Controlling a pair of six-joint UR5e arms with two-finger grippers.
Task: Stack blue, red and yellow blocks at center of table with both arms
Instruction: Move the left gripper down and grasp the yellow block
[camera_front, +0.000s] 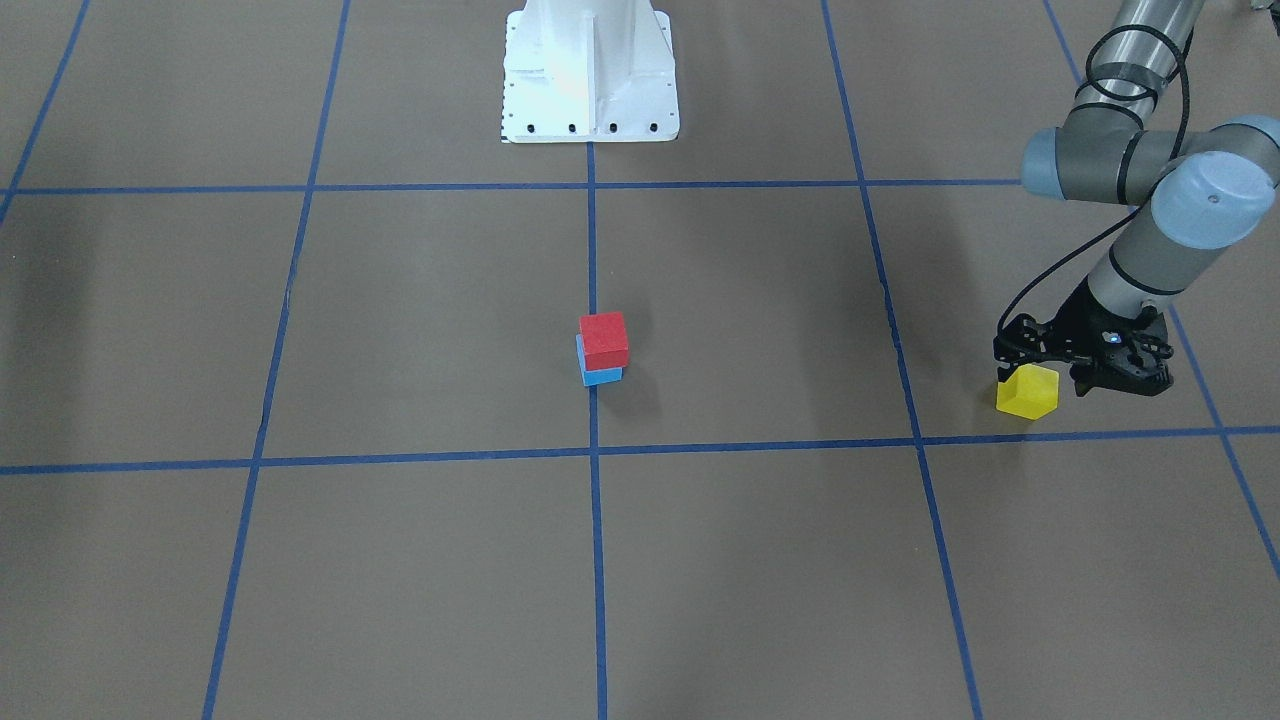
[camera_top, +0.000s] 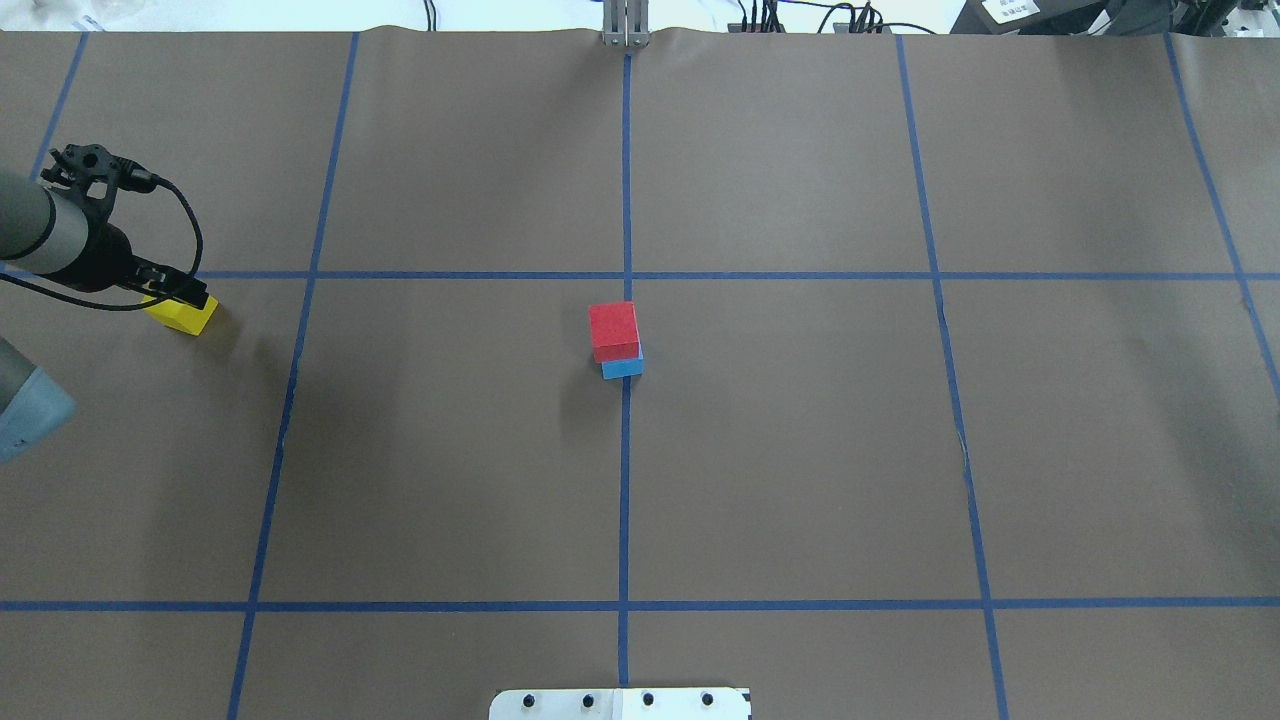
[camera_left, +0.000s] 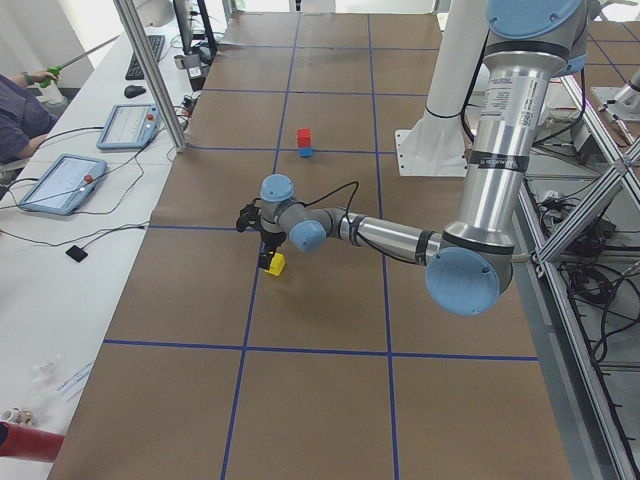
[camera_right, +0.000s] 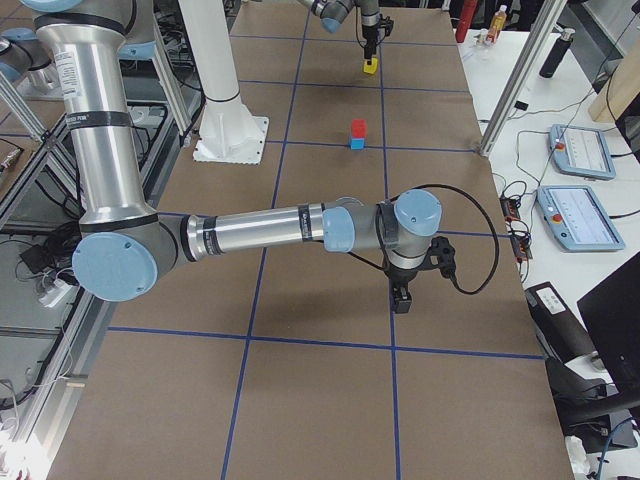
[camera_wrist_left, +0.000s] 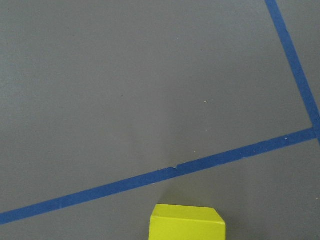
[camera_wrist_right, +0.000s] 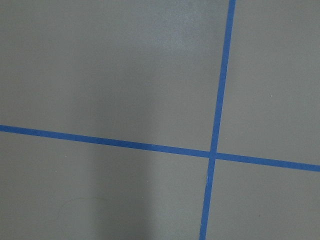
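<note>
Robot lab: taped table (camera_top: 800, 450), teach pendants (camera_left: 65, 182)

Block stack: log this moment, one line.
red block on blue block; yellow block on table; left gripper at yellow block; right gripper over table

Overhead, front views opposed, sharing red block (camera_top: 613, 330); wrist cameras close, downward

You have a brown table (camera_top: 800, 450) crossed by a grid of blue tape (camera_top: 450, 275). The red block (camera_top: 613, 331), blue block (camera_top: 622, 368) and yellow block (camera_top: 182, 316) are each one plain colour. Your left arm (camera_front: 1130, 270) is silver with grey joints and pale blue caps. The left gripper (camera_front: 1042, 378) and cable (camera_top: 199, 235) are black, and the base (camera_front: 590, 70) is white.
</note>
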